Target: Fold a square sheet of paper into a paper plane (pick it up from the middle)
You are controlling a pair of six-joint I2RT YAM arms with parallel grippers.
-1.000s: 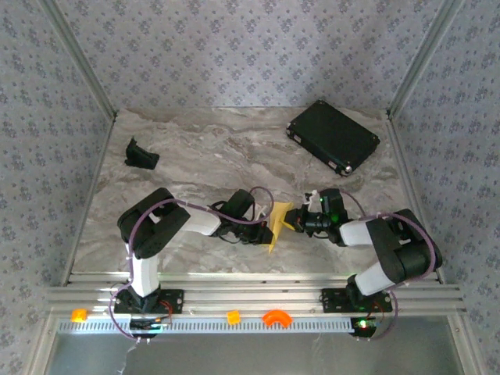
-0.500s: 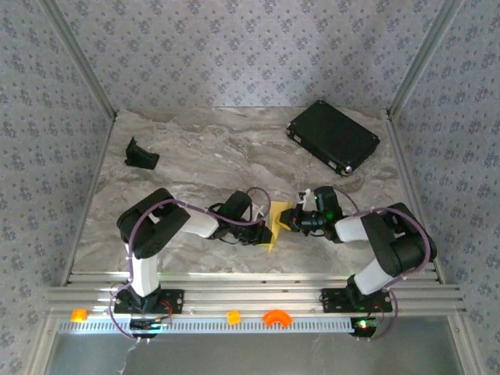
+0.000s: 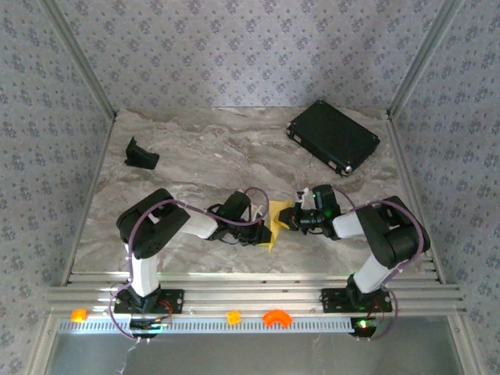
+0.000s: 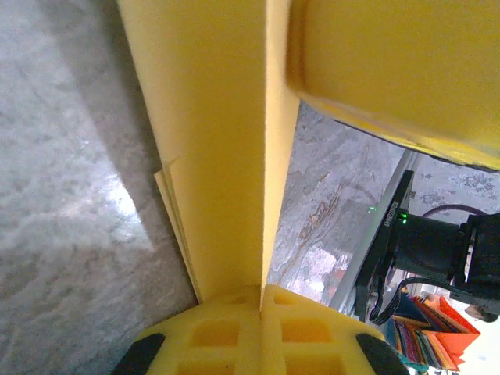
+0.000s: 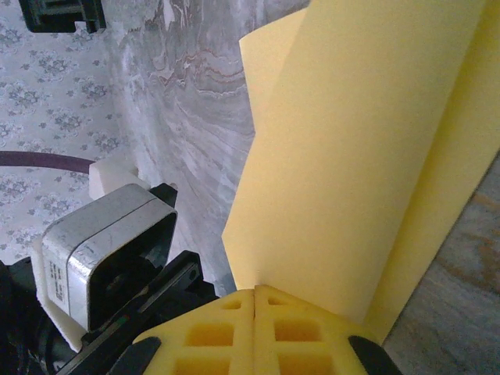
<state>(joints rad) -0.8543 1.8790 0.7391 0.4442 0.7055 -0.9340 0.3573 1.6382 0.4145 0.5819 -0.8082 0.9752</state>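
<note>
The square sheet of paper [image 3: 276, 224] is folded into a slim yellow dart, the paper plane, and stands on edge between my two grippers at the table's near middle. From the left, my left gripper [image 3: 266, 233] is shut on it. In the left wrist view the folded layers [image 4: 219, 156] run straight out of the closed pads [image 4: 262, 291]. From the right, my right gripper [image 3: 288, 222] is also shut on the paper. The right wrist view has a broad yellow flap [image 5: 351, 156] rising from the closed pads [image 5: 255, 292].
A black rectangular case [image 3: 333, 137] lies at the back right and a small black piece [image 3: 141, 155] at the back left. Orange plastic pieces [image 3: 275, 317] sit on the front rail. The left arm's wrist camera [image 5: 109, 242] is close beside my right gripper.
My right gripper has crept left toward the left one, and its arm has swung in a little. The paper stays held between both grippers.
</note>
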